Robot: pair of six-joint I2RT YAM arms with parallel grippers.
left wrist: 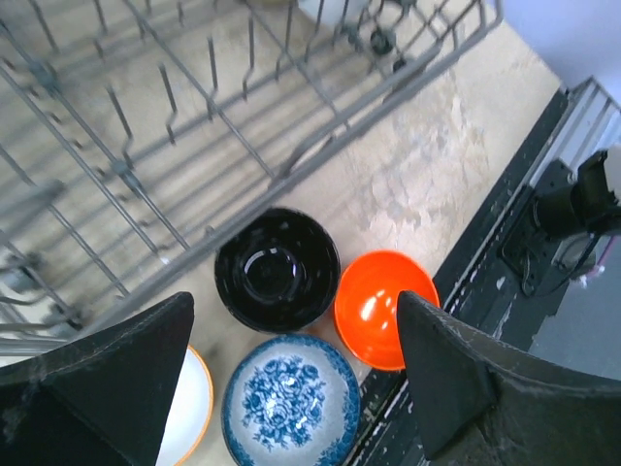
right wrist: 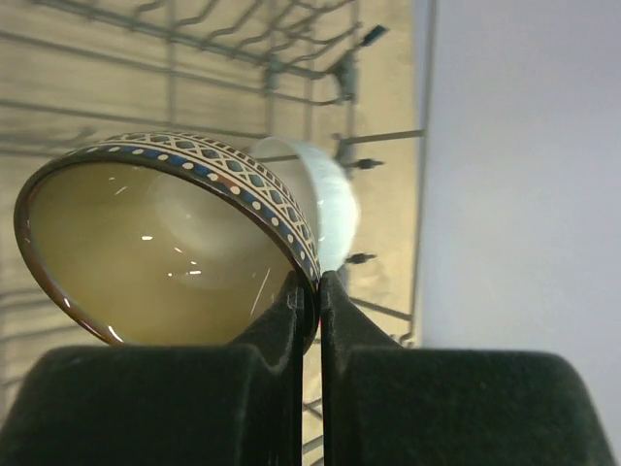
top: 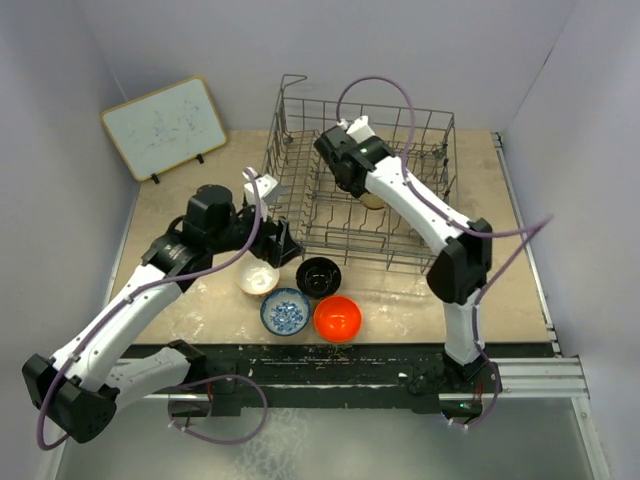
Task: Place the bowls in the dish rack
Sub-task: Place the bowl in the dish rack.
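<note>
Brown-rimmed bowl [right wrist: 165, 243] is hanging above the dish rack [top: 335, 225], right fingers [right wrist: 277, 340] pinching only its rim; it's risking slipping and knocking the white bowl [right wrist: 328, 199]. Left fingers [left wrist: 116, 379] are hovering apart over 4 bowls [left wrist: 277, 270].

the black bowl [left wrist: 277, 270] looks glossy, the dish rack [top: 340, 215] bare metal wire.

Beige mottled tabletop [top: 500, 260], plain pale grey walls [top: 400, 50] on three sides. Wood-framed whiteboard [top: 165, 127] propped at far-left corner, faint scribbles. Black rail [top: 330, 352] along near edge. Soft, even light.
</note>
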